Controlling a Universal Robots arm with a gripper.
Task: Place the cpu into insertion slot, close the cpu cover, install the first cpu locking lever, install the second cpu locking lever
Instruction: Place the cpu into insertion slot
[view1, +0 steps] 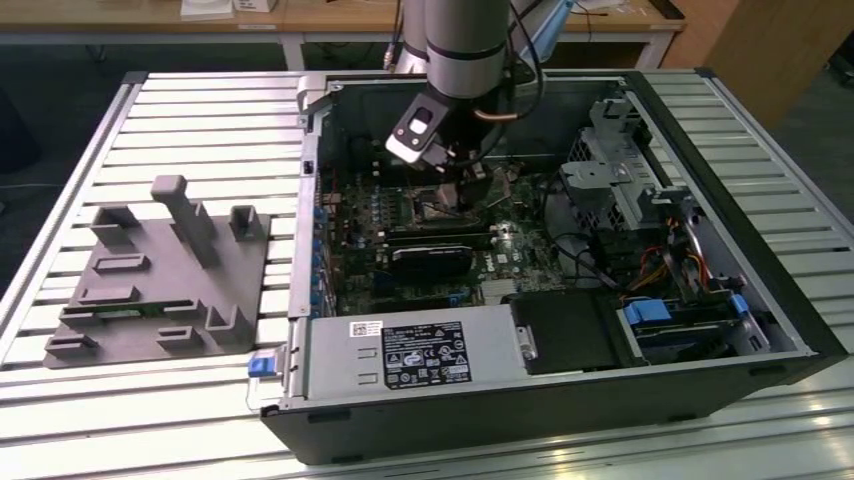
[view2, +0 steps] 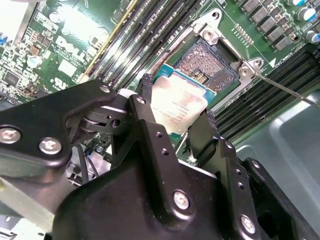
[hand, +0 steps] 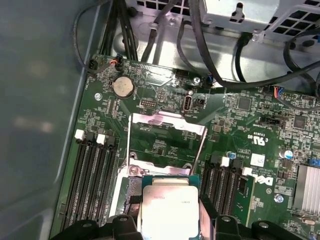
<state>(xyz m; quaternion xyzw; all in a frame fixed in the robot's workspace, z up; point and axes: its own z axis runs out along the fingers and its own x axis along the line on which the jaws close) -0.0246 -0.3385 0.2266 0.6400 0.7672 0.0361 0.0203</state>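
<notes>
1. On the exterior view's left, a grey fixture tray (view1: 154, 275) sits on the slatted desk (view1: 200, 110). To its right is the open computer case (view1: 787, 330), with the arm reaching inside.
2. The gripper (view2: 174, 114) clamps the cpu (view2: 182, 97) by two opposite edges. The chip hangs partly over the insertion slot (view2: 207, 62), not seated; contact unclear.
3. The cpu cover (hand: 165, 120) is flipped open.
4. Judgement: the chip is light, stiff and thin, with a slick face and a fragile underside — hold by the edges only and keep it level.

You see the cpu (hand: 170, 212) with a pale, satin metal face. The cpu cover (hand: 165, 120) is bright bare metal, quite shiny. The gripper (view2: 175, 100) looks matt black. The green circuit board (hand: 160, 97) has a slight gloss; the table (view1: 200, 110) is ribbed, dull metal.
</notes>
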